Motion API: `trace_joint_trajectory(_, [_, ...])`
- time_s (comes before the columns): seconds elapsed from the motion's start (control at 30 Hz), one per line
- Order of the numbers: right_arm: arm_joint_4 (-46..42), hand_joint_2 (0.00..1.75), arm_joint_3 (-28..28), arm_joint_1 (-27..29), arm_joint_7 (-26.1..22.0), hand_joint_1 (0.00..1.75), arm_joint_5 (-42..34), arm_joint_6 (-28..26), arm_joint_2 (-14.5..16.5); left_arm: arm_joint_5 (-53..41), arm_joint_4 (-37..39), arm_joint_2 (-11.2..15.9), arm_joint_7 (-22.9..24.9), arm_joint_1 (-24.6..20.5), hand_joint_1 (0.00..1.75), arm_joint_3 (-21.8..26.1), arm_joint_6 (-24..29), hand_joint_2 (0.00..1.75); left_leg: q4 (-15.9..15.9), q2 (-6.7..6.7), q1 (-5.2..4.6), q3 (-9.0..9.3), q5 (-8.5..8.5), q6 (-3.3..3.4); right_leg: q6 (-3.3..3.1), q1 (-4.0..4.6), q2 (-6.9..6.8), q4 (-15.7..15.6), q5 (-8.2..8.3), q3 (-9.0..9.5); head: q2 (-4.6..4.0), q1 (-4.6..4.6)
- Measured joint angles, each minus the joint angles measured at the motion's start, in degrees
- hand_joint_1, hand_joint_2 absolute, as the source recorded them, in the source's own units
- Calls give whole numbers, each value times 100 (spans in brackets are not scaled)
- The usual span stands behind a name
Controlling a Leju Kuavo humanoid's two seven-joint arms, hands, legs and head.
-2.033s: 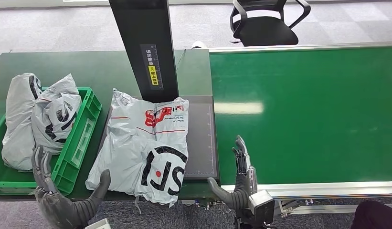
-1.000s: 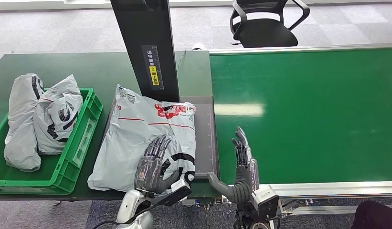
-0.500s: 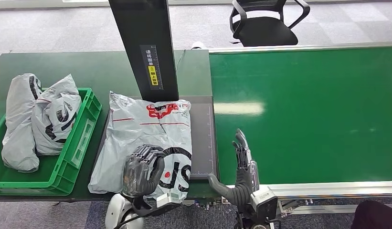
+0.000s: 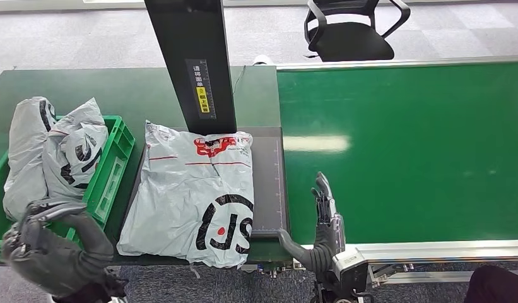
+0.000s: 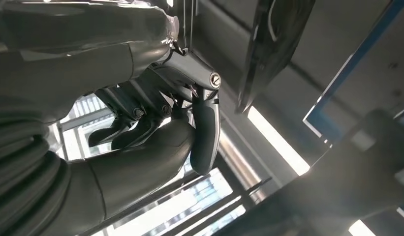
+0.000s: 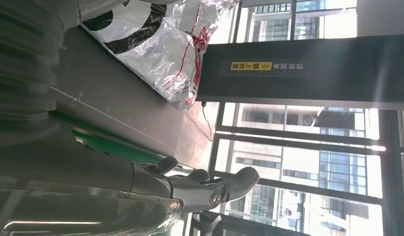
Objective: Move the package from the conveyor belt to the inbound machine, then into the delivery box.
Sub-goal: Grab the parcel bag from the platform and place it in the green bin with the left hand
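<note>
Lengthwise package [image 4: 193, 192], logo end nearest

The green crate [image 4: 111, 170] runs off the left edge, and the left hand [image 4: 51, 249] covers its near corner. The scanner post [image 4: 192, 63] is cut at the top and stands behind the grey package [image 4: 193, 189]. The small print on the post's yellow label [image 4: 204, 100] is unreadable. The office chair [image 4: 351, 28] is cropped at the top.
</note>
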Motion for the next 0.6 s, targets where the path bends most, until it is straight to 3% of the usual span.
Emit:
trace_joint_trajectory(0.07, [0,175,-5,-1,0,0,3,0,5,6,-205,2,1,21,158,-23,-2,175,0,0,0,1,0,0,0,0,0,0,0,0,0,0])
trace_joint_trajectory(0.1, [0,175,-8,-1,1,0,5,1,7,-7,-261,3,1,26,141,-38,-3,175,0,0,0,1,0,0,0,0,0,0,0,0,0,0])
trace_joint_trajectory(0.2, [0,175,-21,-9,1,0,6,18,16,-171,-169,15,23,12,30,-124,-11,175,0,-1,0,3,0,0,0,0,-1,-1,0,1,0,1])
trace_joint_trajectory(0.23, [0,175,-25,-12,0,0,8,31,17,-281,-11,30,82,-3,4,-178,-21,175,0,-1,-1,4,0,0,0,-1,-1,-1,0,1,0,2])
trace_joint_trajectory(0.43, [0,175,-58,-13,16,0,87,150,16,-1358,1324,348,1525,-224,0,-659,-637,175,0,1,-1,7,1,0,0,-1,0,-1,1,3,0,1])
trace_joint_trajectory(0.6, [2,175,-105,-27,18,0,93,243,16,-1986,2137,567,2250,-393,0,-925,-1420,175,0,1,0,2,1,0,0,0,0,0,0,-1,0,2])
